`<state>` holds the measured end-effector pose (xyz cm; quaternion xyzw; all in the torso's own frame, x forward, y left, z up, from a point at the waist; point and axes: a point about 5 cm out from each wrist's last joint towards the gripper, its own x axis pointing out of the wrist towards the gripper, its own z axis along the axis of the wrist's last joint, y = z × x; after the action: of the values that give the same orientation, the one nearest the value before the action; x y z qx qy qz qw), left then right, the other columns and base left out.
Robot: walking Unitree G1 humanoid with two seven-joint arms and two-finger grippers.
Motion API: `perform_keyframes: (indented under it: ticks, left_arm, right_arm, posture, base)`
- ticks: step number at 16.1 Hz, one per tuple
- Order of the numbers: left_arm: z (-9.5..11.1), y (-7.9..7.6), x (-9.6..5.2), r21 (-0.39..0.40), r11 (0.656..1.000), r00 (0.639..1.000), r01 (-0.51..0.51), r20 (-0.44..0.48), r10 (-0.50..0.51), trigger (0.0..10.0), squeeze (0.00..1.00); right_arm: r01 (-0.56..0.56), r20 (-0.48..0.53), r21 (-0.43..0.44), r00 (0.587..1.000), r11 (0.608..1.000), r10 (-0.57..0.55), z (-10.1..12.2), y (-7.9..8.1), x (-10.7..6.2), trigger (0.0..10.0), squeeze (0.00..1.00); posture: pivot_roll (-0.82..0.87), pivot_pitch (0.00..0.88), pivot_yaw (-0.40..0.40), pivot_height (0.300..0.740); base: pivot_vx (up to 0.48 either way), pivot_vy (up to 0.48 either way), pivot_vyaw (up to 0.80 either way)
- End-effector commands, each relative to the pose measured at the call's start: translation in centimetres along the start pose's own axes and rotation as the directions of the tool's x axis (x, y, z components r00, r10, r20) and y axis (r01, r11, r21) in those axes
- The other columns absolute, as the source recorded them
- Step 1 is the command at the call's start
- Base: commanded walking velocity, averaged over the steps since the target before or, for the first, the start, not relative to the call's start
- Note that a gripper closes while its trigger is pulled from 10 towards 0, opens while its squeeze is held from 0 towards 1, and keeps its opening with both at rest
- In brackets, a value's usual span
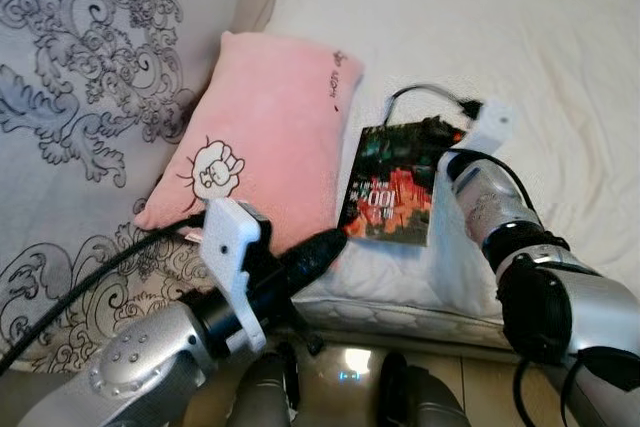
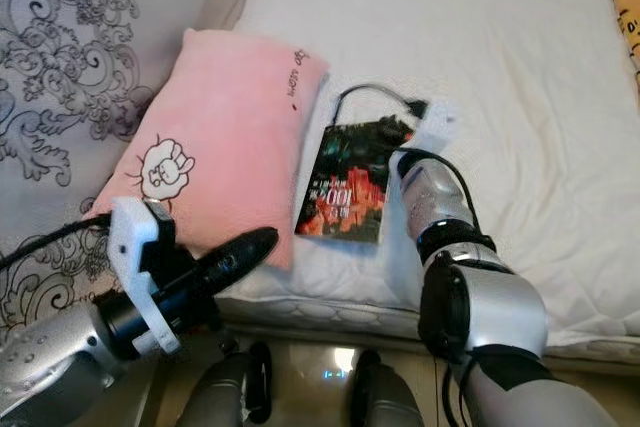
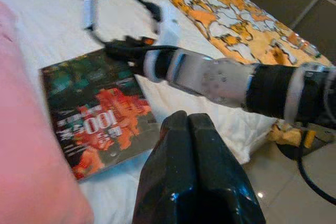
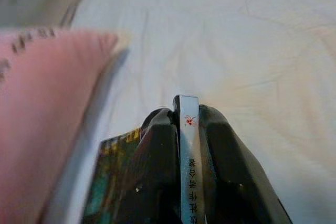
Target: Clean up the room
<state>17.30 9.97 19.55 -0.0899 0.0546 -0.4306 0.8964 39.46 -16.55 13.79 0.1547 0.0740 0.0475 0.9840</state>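
Note:
A dark-covered book (image 1: 390,192) is held up over the white bed, right beside a pink pillow (image 1: 270,127) with a cartoon drawing on it. My right gripper (image 1: 440,135) is at the book's far right corner, shut on it. In the right wrist view the book's spine (image 4: 188,145) stands pinched between both black fingers. My left gripper (image 1: 325,247) hovers shut and empty over the pillow's near corner, by the book's near edge, its fingertips (image 3: 186,124) pressed together.
A grey-and-white patterned duvet (image 1: 80,97) covers the left side. The white mattress (image 1: 520,27) stretches away to the right and back. An orange patterned blanket (image 3: 231,14) lies at the far right. The mattress edge and tiled floor (image 1: 470,377) are just below me.

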Motion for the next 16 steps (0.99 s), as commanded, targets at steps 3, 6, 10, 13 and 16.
perform_keyframes:
  ticks: [3, 6, 10, 13, 16]
  left_arm:
    - [0.2, -0.6, 0.4, -0.001, 0.999, 0.999, 0.040, -0.004, -0.040, 10.0, 0.00]
    - [0.3, -0.5, 0.3, 0.010, 1.000, 1.000, 0.024, 0.003, -0.024, 10.0, 0.00]
    - [0.2, -0.7, 0.4, 0.013, 1.000, 1.000, 0.024, 0.002, -0.024, 10.0, 0.00]
    - [0.3, -0.6, 0.6, 0.018, 1.000, 1.000, 0.024, 0.011, -0.024, 10.0, 0.00]
    - [0.3, -0.6, 0.7, 0.015, 1.000, 1.000, 0.021, 0.013, -0.022, 10.0, 0.00]
  right_arm:
    - [0.016, -0.078, -0.190, 0.996, 0.982, -0.032, -2.0, 1.1, -0.1, 0.0, 0.00]
    - [0.061, -0.056, -0.299, 0.995, 0.952, -0.081, -2.0, 1.7, 0.1, 0.0, 0.00]
    - [0.194, -0.089, -0.107, 0.975, 0.975, -0.204, -3.4, 1.1, -0.3, 0.0, 0.00]
    - [0.219, -0.156, -0.023, 0.963, 0.975, -0.220, -5.5, 1.8, -0.8, 0.0, 0.00]
    - [0.216, -0.171, -0.063, 0.959, 0.974, -0.224, -5.9, 2.1, -0.9, 0.0, 1.00]
  posture:
    - [0.31, 0.304, 0.093, 0.740]
    - [0.31, 0.306, 0.084, 0.740]
    - [0.31, 0.302, 0.069, 0.740]
    - [0.31, 0.300, 0.066, 0.740]
    - [0.31, 0.300, 0.066, 0.740]
  base:
    - [0.000, 0.000, 0.00]
    - [0.000, 0.000, 0.00]
    - [0.000, 0.000, 0.00]
    - [0.000, 0.000, 0.00]
    - [0.000, 0.000, 0.00]
